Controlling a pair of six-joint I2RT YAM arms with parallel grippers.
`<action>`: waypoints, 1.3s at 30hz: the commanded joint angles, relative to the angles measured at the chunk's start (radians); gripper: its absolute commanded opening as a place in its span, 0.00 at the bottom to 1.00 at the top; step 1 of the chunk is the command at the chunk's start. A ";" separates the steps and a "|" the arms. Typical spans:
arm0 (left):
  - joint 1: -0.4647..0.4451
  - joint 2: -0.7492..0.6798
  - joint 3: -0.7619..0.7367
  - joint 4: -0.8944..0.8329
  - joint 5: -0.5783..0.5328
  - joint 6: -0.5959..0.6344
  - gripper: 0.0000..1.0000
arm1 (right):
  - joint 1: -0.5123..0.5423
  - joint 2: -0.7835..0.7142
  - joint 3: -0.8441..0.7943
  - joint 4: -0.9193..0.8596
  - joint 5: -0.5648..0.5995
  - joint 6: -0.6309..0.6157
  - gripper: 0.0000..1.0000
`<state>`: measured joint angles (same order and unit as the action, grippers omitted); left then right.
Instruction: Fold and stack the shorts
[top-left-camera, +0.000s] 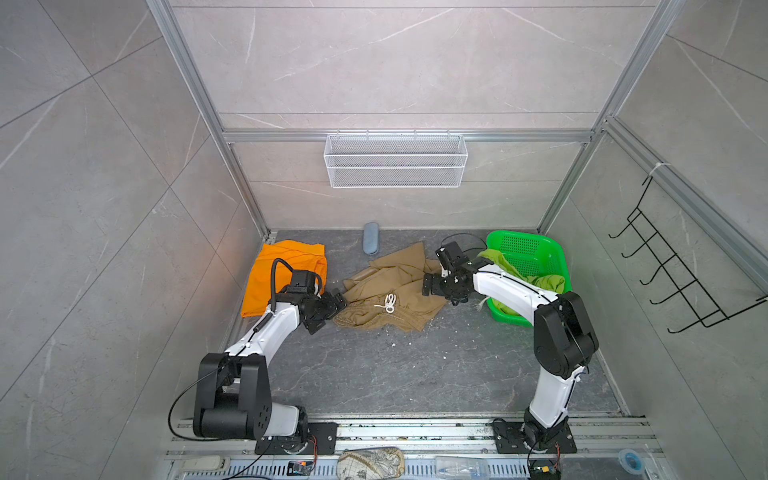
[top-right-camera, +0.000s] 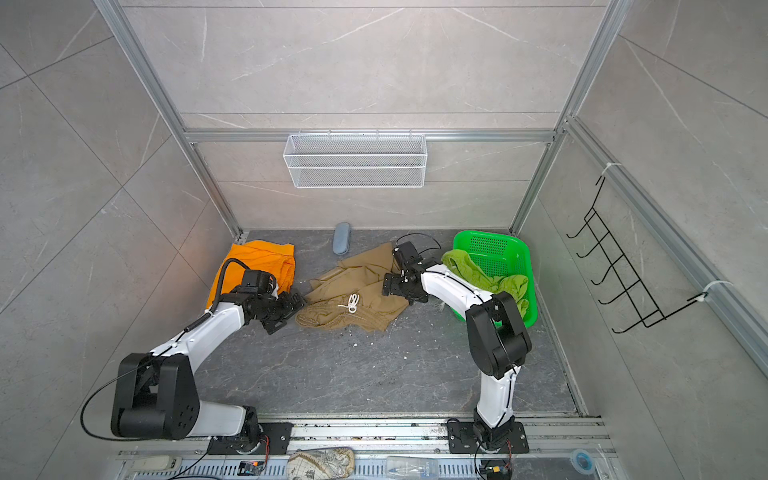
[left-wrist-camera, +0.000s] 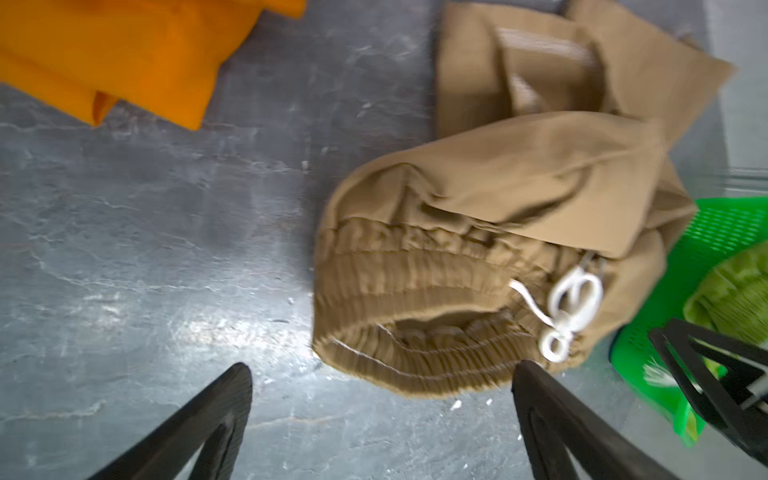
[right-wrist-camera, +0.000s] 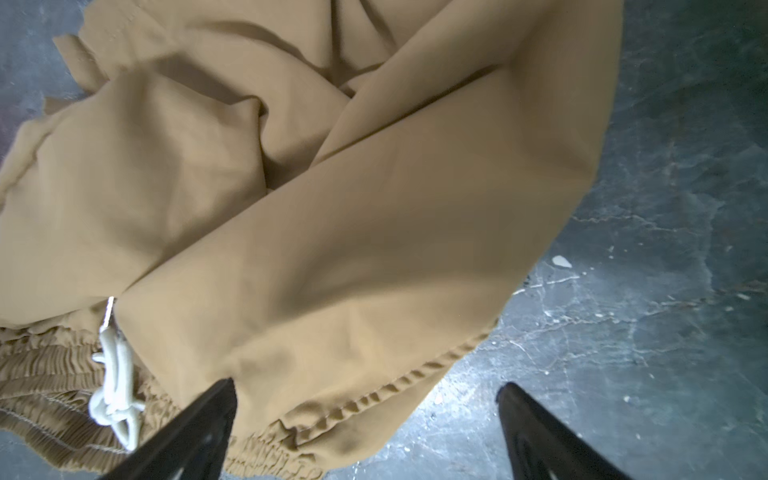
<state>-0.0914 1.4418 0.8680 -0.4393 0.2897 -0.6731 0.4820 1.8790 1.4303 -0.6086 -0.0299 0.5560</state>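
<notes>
**Lying crumpled between two wide-spread grippers: khaki tan cloth shorts (top-left-camera: 390, 286)**

Rumpled and unfolded, the pair rests on the dark grey stone floor (top-left-camera: 415, 374), its white drawstring (top-left-camera: 390, 302) knotted on top. The left gripper (top-left-camera: 328, 313) has its fingers (left-wrist-camera: 224, 415) spread wide and grips nothing. The gathered elastic waistband lies just ahead of its fingertips. The right gripper (top-left-camera: 427, 286) is also fully spread and holds nothing, with one finger (right-wrist-camera: 199, 432) over the khaki cloth near the drawstring and the other over bare floor. Bright orange cloth shorts (top-left-camera: 266, 282) lie flattened off to the side of the left fingers, apart from the khaki pair.

A bright green perforated plastic basket (top-left-camera: 528, 245) sits behind the right fingers, alongside that arm. Lime green cloth shorts (top-left-camera: 548, 282) lie in it and drape over its rim.

Only the left wrist view looks into the gaping mouth of the waistband. Only the right wrist view shows the puckered waistband seam right of the drawstring close up. The basket's whole outline appears in both top views alone.
</notes>
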 joint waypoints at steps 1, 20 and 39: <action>0.005 0.052 0.001 0.108 0.019 -0.055 0.99 | 0.000 0.000 -0.004 0.017 -0.001 -0.031 1.00; 0.002 0.183 0.007 0.239 0.119 -0.081 0.00 | -0.075 0.141 0.093 -0.018 0.001 -0.050 0.97; 0.002 0.271 0.596 -0.060 0.032 0.151 0.00 | 0.201 -0.098 -0.334 0.207 -0.093 0.178 0.07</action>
<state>-0.0914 1.6718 1.3506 -0.4526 0.3302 -0.5949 0.5674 1.8378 1.1404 -0.4355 -0.1154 0.6552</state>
